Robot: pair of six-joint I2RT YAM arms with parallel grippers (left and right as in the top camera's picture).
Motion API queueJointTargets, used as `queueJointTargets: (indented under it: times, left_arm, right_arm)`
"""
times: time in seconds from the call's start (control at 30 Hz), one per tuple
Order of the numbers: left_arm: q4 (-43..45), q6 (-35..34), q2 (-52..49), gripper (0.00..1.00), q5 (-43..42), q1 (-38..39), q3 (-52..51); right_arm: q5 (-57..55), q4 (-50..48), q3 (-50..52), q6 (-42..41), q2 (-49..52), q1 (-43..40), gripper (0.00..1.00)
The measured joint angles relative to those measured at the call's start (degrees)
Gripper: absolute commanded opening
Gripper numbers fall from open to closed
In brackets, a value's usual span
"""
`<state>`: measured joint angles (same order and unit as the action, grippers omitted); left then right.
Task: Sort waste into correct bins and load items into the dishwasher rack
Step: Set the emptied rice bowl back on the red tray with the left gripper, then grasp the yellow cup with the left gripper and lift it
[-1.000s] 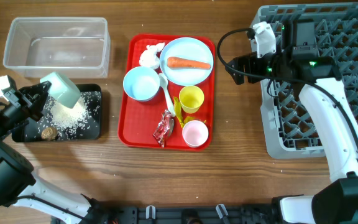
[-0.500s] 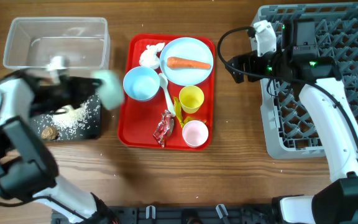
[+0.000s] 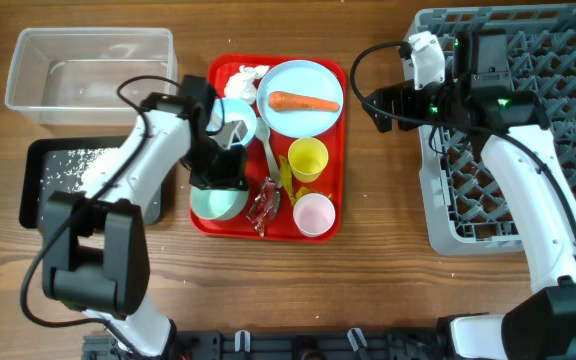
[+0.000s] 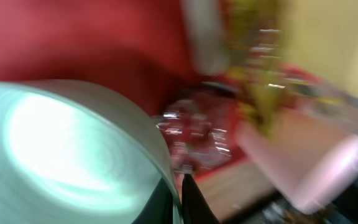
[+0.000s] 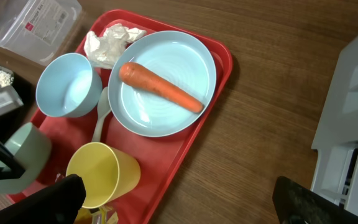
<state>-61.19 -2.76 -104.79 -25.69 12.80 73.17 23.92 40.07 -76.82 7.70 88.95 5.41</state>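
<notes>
My left gripper is shut on the rim of a pale blue bowl over the red tray's front left corner; up close, the gripper pinches the bowl wall. A second bowl sits behind it, half hidden by the arm. The carrot lies on the plate, the napkin beside it. Rice is scattered in the black tray. My right gripper hangs open left of the rack, with its jaws over bare wood.
The red tray also carries a yellow cup, a pink cup, a white spoon and a red wrapper. The clear tub stands at the back left.
My left arm swung right from the black tray to the red tray's front left corner, carrying the bowl. The right arm has stayed put.
</notes>
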Motion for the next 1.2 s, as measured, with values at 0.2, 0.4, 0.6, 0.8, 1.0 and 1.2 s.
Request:
queueJointTargets:
  times: [0.2, 0.4, 0.6, 0.8, 1.0, 1.2]
  left_arm:
    - [1.75, -7.17, 0.0, 0.5, 15.45, 7.02, -0.02]
    - [1.22, -7.67, -0.04, 0.52, 17.75, 10.23, 1.84]
    - [3.74, -7.89, -0.22, 0.69, 17.97, 12.2, 13.57]
    - [6.95, -5.66, -0.22, 0.6, 17.46, 12.94, 13.68]
    - [13.11, -4.39, -1.68, 0.51, 17.57, 13.79, 13.68]
    - [15.02, -4.39, -5.31, 0.51, 17.25, 15.12, 13.68]
  right_arm:
    - [-0.02, -0.02, 0.0, -1.38, 0.0, 0.0, 1.0]
    - [0.0, -0.22, 0.0, -4.13, 0.0, 0.0, 1.0]
    - [0.0, -0.24, 0.0, -5.46, 0.0, 0.0, 0.99]
    - [-2.93, -0.31, 0.0, -10.1, 0.0, 0.0, 0.98]
    - [-7.34, -0.24, 0.0, -11.58, 0.0, 0.0, 0.98]
    - [-8.37, -0.48, 0.33, -11.58, 0.31, 0.0, 0.98]
